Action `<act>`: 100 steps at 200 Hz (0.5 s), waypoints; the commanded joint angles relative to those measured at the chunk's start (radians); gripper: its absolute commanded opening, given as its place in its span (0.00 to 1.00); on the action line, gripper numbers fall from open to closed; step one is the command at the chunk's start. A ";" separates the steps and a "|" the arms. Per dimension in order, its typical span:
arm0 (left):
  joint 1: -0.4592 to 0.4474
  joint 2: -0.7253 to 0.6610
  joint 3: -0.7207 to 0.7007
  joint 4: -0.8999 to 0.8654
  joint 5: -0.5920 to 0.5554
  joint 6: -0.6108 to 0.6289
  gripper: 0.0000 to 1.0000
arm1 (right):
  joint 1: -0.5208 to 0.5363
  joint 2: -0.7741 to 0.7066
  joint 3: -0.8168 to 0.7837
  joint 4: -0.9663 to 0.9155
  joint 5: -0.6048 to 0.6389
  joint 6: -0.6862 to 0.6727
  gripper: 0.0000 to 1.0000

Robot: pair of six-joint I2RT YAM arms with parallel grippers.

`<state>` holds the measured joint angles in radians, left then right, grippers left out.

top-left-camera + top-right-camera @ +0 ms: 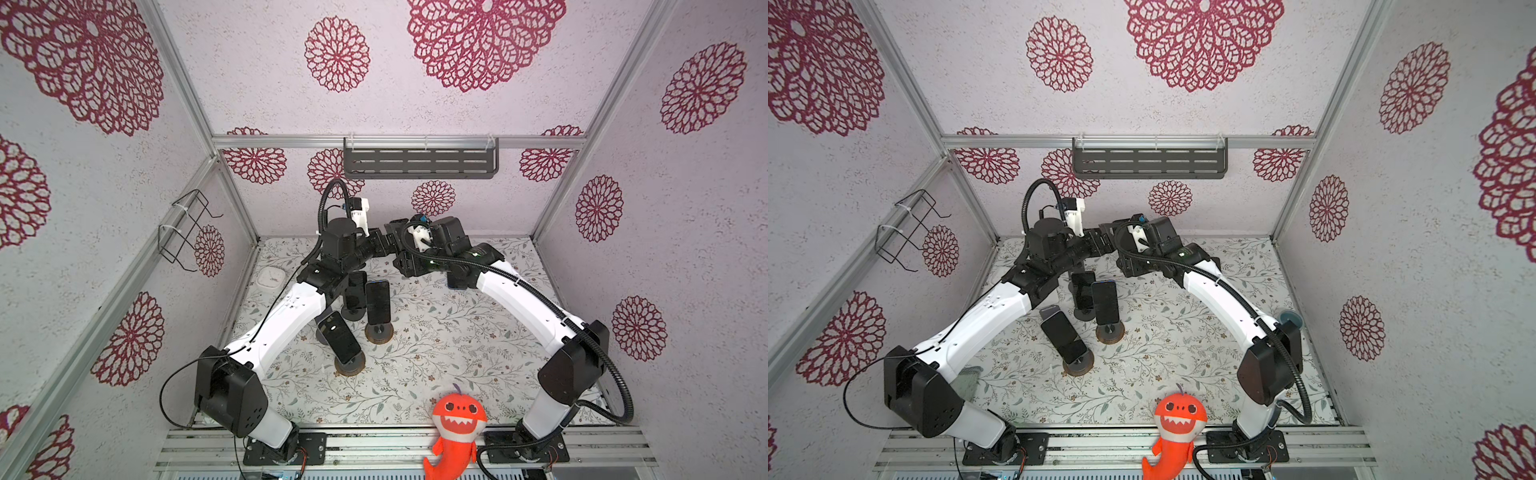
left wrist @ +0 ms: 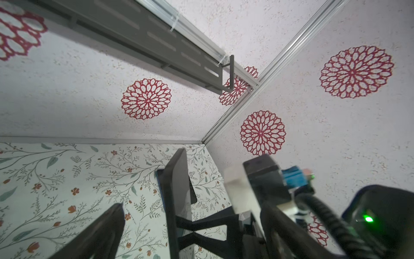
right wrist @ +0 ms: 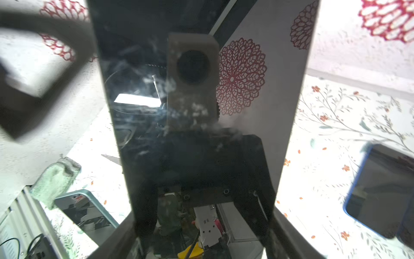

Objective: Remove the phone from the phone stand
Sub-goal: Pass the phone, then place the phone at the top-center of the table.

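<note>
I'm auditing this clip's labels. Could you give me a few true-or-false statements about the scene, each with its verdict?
1. The right tool grips a phone by its long edges. True.
2. Every stand on the table is bare. False: a black phone sits on a stand.
3. The orange shark toy lies against the back wall. False: it sits at the front edge, between the two arm bases.
4. A blue-edged phone lies on the table, off any stand. True.
</note>
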<state>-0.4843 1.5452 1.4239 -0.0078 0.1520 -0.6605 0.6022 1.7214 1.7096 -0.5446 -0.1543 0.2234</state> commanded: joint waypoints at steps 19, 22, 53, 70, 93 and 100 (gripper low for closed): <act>0.111 -0.078 0.070 -0.243 -0.035 0.028 0.98 | -0.086 -0.096 -0.033 -0.048 0.094 0.024 0.16; 0.119 -0.086 0.070 -0.258 -0.043 0.032 0.98 | -0.092 -0.097 -0.037 -0.054 0.101 0.026 0.14; 0.212 -0.144 0.064 -0.403 -0.141 0.090 0.98 | -0.151 -0.101 -0.092 -0.066 0.169 0.055 0.00; 0.242 -0.155 0.070 -0.455 -0.204 0.163 0.98 | -0.187 -0.064 -0.094 -0.069 0.208 0.059 0.00; 0.277 -0.162 0.057 -0.477 -0.227 0.181 0.98 | -0.225 0.030 -0.043 -0.102 0.234 0.064 0.00; 0.279 -0.162 0.053 -0.487 -0.232 0.187 0.98 | -0.230 0.059 -0.024 -0.113 0.244 0.064 0.00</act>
<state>-0.2226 1.3891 1.4788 -0.4107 -0.0219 -0.5404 0.3954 1.7103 1.6131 -0.6537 0.0208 0.2634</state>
